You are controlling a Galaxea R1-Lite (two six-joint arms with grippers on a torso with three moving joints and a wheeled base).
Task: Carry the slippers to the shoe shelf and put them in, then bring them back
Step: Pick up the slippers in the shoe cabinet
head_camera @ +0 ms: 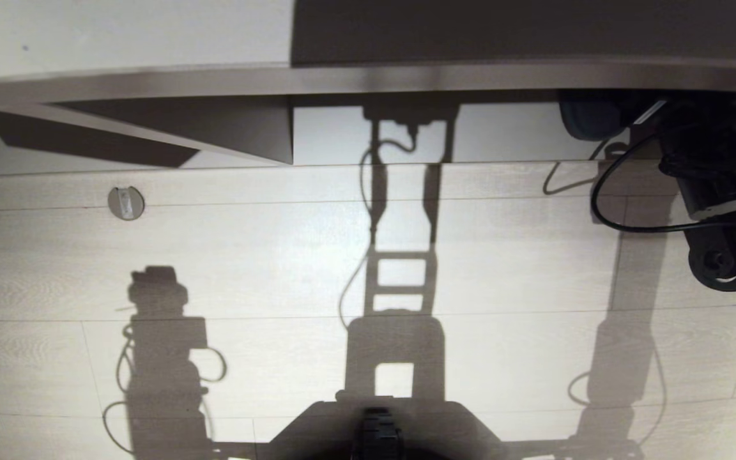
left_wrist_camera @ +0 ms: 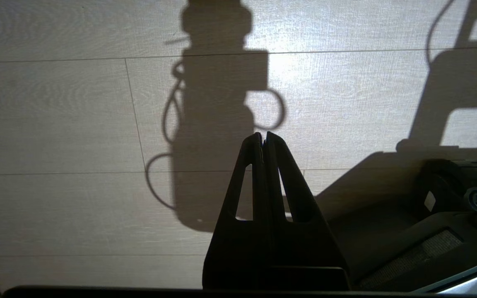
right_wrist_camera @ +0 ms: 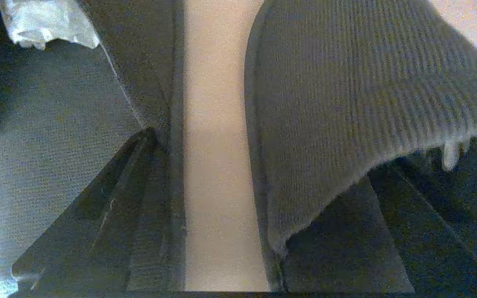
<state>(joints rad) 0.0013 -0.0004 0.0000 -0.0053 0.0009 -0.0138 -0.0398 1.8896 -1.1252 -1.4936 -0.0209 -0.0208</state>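
The slippers [right_wrist_camera: 346, 103] show only partly in the head view, as a dark rounded toe [head_camera: 588, 118] tucked under the edge of the shoe shelf [head_camera: 368, 80] at the upper right, just beside the right arm [head_camera: 719, 191], which reaches in from the right with a black cable [head_camera: 604, 217] looping off it onto the floor [head_camera: 278, 255]. The pale wood floor carries sharp shadows of the robot's torso and both arms, and a small round metal disc [head_camera: 126, 203] sits in it at the left, near the shelf's base. In the left wrist view the left gripper [left_wrist_camera: 264, 138] hangs over bare floor, its two black fingers pressed together at the tips and nothing between them; part of the robot's dark base [left_wrist_camera: 429, 231] lies beside it. In the right wrist view the right gripper [right_wrist_camera: 222, 174] stands spread wide, one black finger [right_wrist_camera: 110, 215] reaching into the opening of one slipper [right_wrist_camera: 56, 145] and the other finger [right_wrist_camera: 408, 223] under the ribbed grey upper of the other slipper. A strip of pale board [right_wrist_camera: 218, 145] shows between the two slippers, which lie side by side and apart. A bit of crumpled pale stuff [right_wrist_camera: 44, 22] sits inside the first slipper.
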